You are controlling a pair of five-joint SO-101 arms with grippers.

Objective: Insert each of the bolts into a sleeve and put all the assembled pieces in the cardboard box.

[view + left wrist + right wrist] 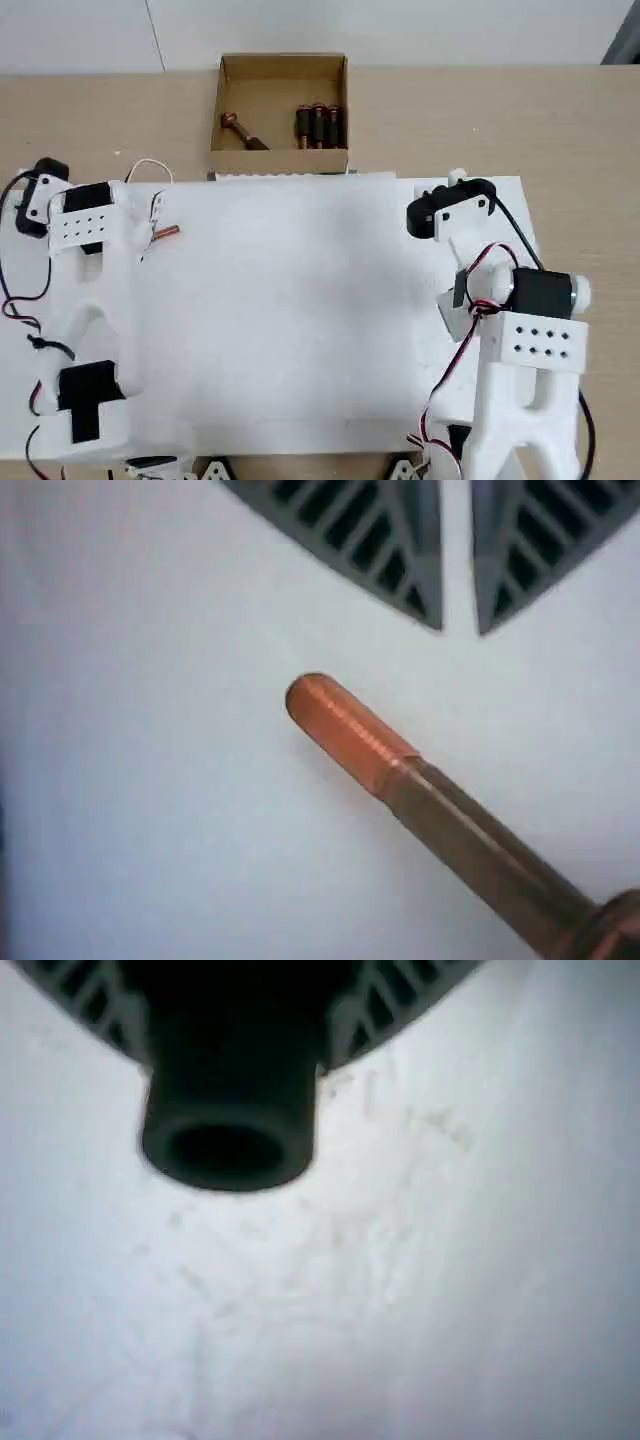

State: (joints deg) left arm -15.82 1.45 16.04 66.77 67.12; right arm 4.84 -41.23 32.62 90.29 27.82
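At the left edge of the white surface (290, 300), a copper bolt (440, 810) rests just beside the left gripper (458, 615), whose jaws stand a narrow slit apart with nothing between them. Across the surface, the right gripper (428, 215) is clamped on a black sleeve (228, 1110), its hollow end poking clear of the fingers (400, 995). That hold seemingly leaves the bore free to take the bolt's threaded tip. Beyond both arms, the cardboard box (280, 160) holds several finished pieces (320, 125). It sits at the far edge, probably so the middle is free for mating. This pair looks to be the last.
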